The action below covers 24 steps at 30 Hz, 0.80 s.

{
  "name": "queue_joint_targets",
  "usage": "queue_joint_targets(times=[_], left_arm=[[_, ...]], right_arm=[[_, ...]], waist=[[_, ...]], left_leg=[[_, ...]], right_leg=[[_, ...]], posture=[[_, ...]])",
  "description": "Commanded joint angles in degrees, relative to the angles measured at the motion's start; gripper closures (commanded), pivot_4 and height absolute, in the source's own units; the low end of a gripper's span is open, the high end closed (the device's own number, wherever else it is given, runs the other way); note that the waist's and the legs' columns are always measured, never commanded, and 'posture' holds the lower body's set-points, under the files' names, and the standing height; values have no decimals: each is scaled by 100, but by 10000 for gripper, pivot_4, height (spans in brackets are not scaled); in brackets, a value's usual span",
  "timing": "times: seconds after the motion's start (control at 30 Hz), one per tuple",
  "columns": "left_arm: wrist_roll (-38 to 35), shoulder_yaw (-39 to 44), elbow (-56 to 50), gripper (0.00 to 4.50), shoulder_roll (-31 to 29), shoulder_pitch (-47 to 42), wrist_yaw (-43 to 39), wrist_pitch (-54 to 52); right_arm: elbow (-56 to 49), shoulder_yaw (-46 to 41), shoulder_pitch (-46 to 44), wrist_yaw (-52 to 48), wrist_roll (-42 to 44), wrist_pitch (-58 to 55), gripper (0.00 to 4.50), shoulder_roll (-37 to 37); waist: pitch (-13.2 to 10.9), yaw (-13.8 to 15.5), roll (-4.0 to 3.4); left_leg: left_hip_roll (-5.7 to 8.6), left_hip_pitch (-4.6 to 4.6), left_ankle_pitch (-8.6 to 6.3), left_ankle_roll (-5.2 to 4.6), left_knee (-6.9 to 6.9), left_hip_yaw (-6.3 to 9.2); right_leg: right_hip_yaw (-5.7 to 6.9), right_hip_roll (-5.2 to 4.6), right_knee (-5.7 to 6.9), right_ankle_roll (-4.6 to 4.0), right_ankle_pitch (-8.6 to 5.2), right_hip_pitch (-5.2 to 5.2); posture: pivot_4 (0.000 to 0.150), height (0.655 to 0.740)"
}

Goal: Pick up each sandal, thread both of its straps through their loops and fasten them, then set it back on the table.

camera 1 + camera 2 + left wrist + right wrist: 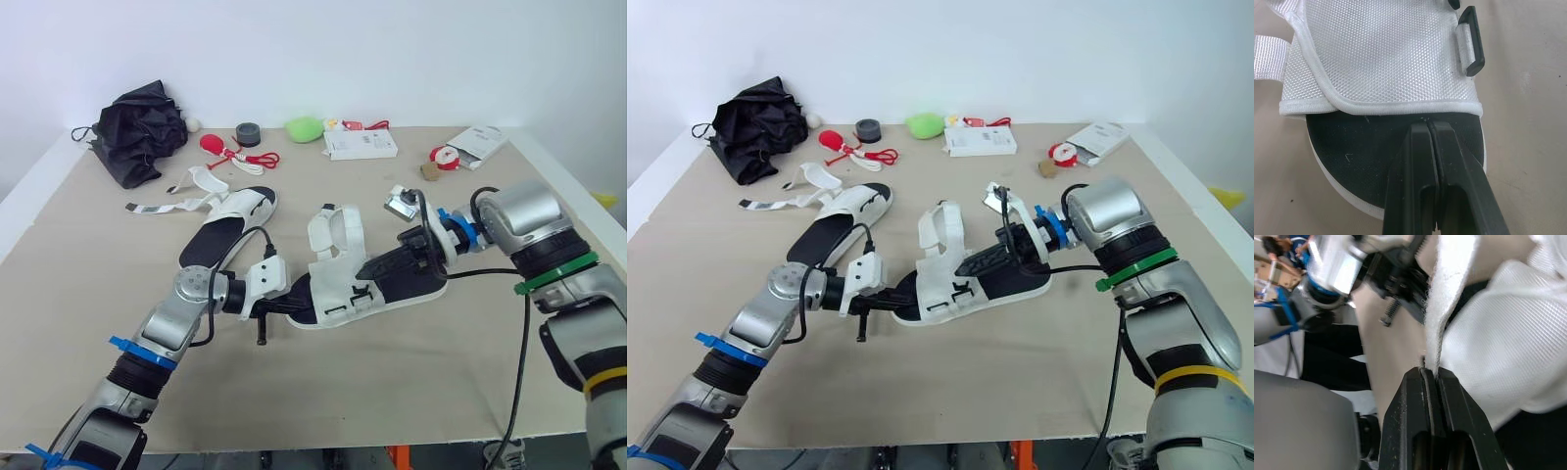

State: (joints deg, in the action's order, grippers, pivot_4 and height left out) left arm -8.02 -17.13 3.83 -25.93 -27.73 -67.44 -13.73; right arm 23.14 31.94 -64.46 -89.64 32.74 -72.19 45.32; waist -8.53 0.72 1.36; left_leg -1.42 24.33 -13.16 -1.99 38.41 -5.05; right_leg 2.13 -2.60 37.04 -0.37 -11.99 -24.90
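Observation:
A white mesh sandal [338, 257] with a black insole lies at the table's middle, between my two grippers. My left gripper [297, 294] is shut; in the left wrist view its fingertips [1420, 128] rest on the insole [1352, 152] at the edge of the mesh upper [1386, 54], with nothing between them. A black strap loop [1471, 41] sits on that upper. My right gripper [1430, 371] is shut on a white strap [1447, 293] of this sandal, reaching in from the right [367, 266]. The second sandal [230, 220] lies behind to the left, its straps [162, 207] spread loose.
Along the back of the table lie a black folded umbrella [137, 127], a red toy with cord [214, 144], a tape roll [248, 134], a green lump [305, 128], a white box [360, 145] and an open carton [477, 145]. The small metal piece [400, 204] on my right wrist is its camera.

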Motion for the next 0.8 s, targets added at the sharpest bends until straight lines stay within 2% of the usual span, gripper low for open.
queue_joint_targets(times=[0.03, 0.17, 0.27, 0.43, 0.57, 0.8], left_arm=[[143, -348, 211, 45000, -13, 231, -43, -181], [144, -353, 209, 45000, -6, 260, -28, -172], [132, -352, 208, 45000, -14, 263, -27, -174], [142, -369, 237, 45000, -28, 245, -49, -160], [148, -389, 249, 45000, -25, 245, -47, -153], [141, -387, 242, 45000, -51, 254, -46, -163]], right_arm=[[-323, 160, -33, -286, 258, -19, 44748, 231], [-422, 272, 76, -286, 262, 12, 44748, 298], [-104, 198, 141, -45, -47, 173, 44748, 92], [388, -140, -422, -256, 68, 149, 44748, -49], [434, -185, -523, -286, 178, 154, 44748, -55], [1040, -264, -299, 223, -503, 718, 44748, -508]], waist=[[0, -2, 0], [0, -3, 0], [0, -2, 0], [-2, -5, -4], [-2, -3, -3], [-1, -4, -2]], left_leg=[[0, 0, -1, -1, 0, -1], [1, 0, -1, -1, 2, -4], [1, -1, -1, -1, 4, -4], [1, -1, -1, -1, 6, -11], [1, 0, -1, -1, 5, -11], [1, -2, -2, -3, 7, -14]], right_leg=[[1, -2, 0, 0, 0, 0], [3, -7, 0, 0, 1, -1], [7, -7, 1, 1, 1, 0], [4, -7, 1, 4, 5, -3], [5, -8, 2, 0, 5, -5], [7, -13, 3, -3, 9, -2]], posture=[[1500, 7400], [1500, 7400], [1500, 7400], [1500, 7400], [1500, 7400], [1500, 7400]])
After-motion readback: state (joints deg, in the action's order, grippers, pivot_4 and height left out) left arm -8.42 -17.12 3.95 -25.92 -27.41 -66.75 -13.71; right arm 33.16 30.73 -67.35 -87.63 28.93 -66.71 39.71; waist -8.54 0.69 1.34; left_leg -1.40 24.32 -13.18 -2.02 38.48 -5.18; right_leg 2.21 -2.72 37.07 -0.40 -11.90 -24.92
